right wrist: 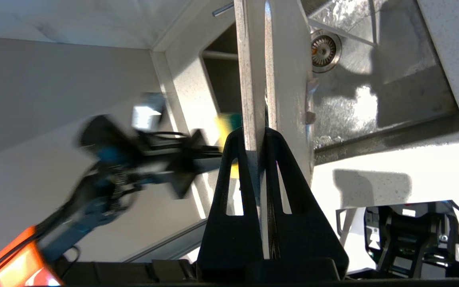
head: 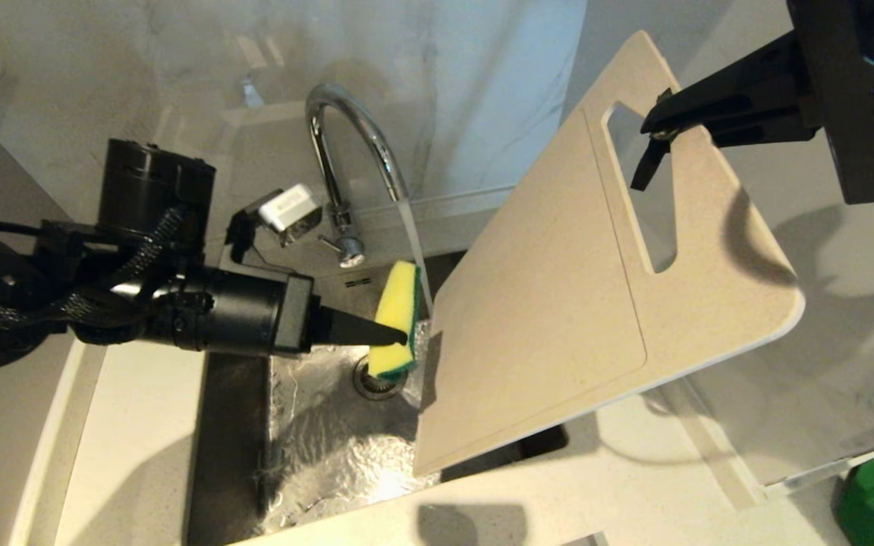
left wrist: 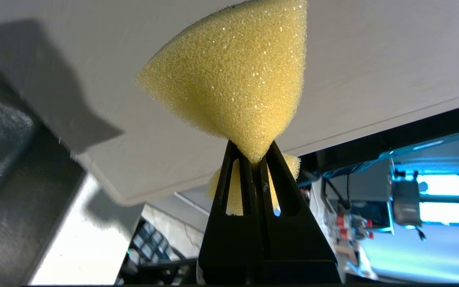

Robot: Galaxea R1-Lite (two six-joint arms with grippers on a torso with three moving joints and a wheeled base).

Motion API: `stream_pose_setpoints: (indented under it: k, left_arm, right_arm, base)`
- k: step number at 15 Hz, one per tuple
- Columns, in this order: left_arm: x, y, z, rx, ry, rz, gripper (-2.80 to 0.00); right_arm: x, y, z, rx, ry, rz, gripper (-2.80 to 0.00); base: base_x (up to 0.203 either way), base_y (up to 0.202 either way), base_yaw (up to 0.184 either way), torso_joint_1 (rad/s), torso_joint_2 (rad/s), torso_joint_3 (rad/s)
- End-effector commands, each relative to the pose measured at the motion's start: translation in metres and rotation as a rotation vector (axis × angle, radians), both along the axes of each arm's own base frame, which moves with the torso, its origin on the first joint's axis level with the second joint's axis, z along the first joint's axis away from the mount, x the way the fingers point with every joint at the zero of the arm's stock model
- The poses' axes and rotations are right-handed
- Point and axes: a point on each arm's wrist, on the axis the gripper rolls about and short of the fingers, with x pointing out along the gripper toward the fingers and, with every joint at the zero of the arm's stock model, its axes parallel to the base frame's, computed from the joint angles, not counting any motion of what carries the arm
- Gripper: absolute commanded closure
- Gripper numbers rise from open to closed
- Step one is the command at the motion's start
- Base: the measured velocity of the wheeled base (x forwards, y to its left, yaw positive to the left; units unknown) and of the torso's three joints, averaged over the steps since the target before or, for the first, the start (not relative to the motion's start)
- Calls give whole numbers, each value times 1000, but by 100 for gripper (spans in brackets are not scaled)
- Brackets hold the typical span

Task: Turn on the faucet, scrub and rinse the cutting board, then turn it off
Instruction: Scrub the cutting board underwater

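You had your right gripper clamped on the board, tilting it over the sink; your left gripper pinched the sponge beside its edge.

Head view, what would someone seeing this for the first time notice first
The big cream cutting board stands out, held tilted over the sink by the right gripper, shut on its handle end at upper right. Next is the yellow-green sponge, pinched by the left gripper beside the board's lower left edge. Behind them, water runs from the chrome faucet into the basin.
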Motion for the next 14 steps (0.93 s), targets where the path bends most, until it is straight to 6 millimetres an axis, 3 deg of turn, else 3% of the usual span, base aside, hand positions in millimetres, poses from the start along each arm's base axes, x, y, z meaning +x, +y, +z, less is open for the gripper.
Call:
stream_pose_setpoints:
  k: [1, 6, 8, 14]
  left_arm:
    - [-12, 14, 35, -51, -76, 16, 0]
    - [-24, 37, 90, -100, -166, 66, 0]
    - [-30, 45, 98, -98, -187, 121, 0]
    - [-43, 63, 117, -121, -235, 161, 0]
  right_arm:
    - [4, 2, -3, -4, 18, 1, 0]
    - [35, 19, -17, -30, 72, -3, 0]
    - [51, 27, -18, -13, 30, -2, 0]
    - [72, 39, -25, -12, 19, -6, 0]
  base:
    - [0, 0, 0, 0, 0, 0]
    - [0, 0, 0, 0, 0, 0]
    - [0, 0, 0, 0, 0, 0]
    - [0, 0, 0, 0, 0, 0]
